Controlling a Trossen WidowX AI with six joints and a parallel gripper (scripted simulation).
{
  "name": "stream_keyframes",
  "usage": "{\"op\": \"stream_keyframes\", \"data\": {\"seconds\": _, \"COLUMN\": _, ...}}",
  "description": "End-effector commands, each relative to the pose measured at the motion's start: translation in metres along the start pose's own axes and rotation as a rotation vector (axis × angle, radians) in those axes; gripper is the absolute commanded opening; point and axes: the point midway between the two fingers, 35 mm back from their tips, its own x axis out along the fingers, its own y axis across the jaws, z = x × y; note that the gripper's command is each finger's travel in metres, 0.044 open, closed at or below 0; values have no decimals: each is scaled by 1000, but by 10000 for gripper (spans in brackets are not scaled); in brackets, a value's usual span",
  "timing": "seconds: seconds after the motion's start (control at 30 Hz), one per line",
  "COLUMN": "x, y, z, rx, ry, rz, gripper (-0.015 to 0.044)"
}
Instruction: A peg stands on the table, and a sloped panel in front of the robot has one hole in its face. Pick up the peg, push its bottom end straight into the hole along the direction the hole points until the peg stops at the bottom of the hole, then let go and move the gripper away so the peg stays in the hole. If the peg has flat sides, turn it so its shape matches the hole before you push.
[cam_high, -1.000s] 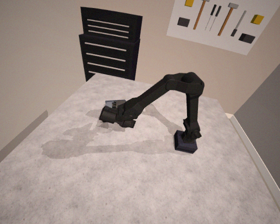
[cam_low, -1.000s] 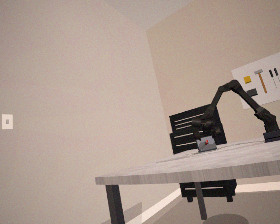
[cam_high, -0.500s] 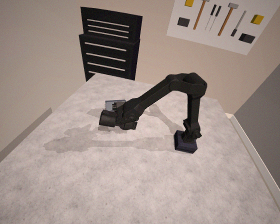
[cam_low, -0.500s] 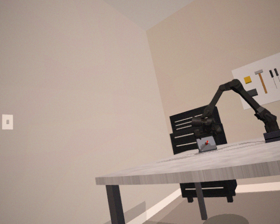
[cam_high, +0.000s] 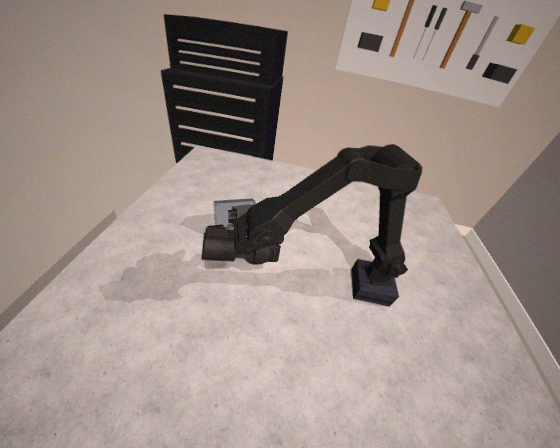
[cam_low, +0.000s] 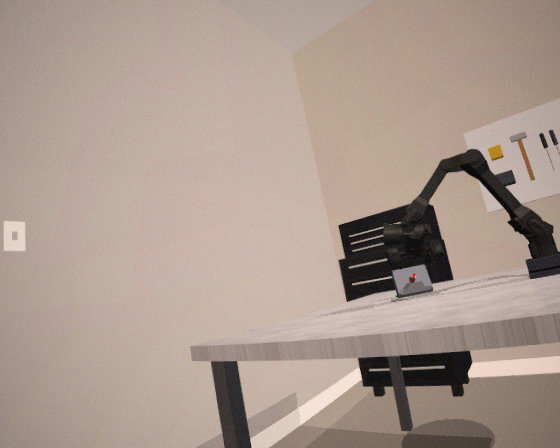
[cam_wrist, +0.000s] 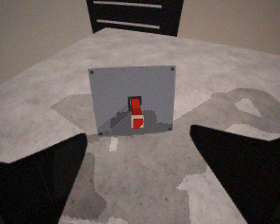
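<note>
A red square peg sits in the hole of the grey sloped panel, with its top end sticking out of the face. My gripper is open wide and empty. It is drawn back from the panel, and its two dark fingers stand apart on either side of the peg in the wrist view without touching it. In the top view the arm hides the peg.
A black drawer cabinet stands behind the table's far edge. A tool board hangs on the wall. The arm's base is on the table's right side.
</note>
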Motion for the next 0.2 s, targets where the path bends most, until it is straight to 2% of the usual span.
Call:
{"op": "stream_keyframes", "data": {"seconds": 0.0, "x": -4, "y": 0, "z": 2, "rx": 6, "ry": -4, "rz": -1, "gripper": 440}}
{"op": "stream_keyframes", "data": {"seconds": 0.17, "x": -11, "y": 0, "z": 3, "rx": 5, "ry": -4, "rz": -1, "gripper": 440}}
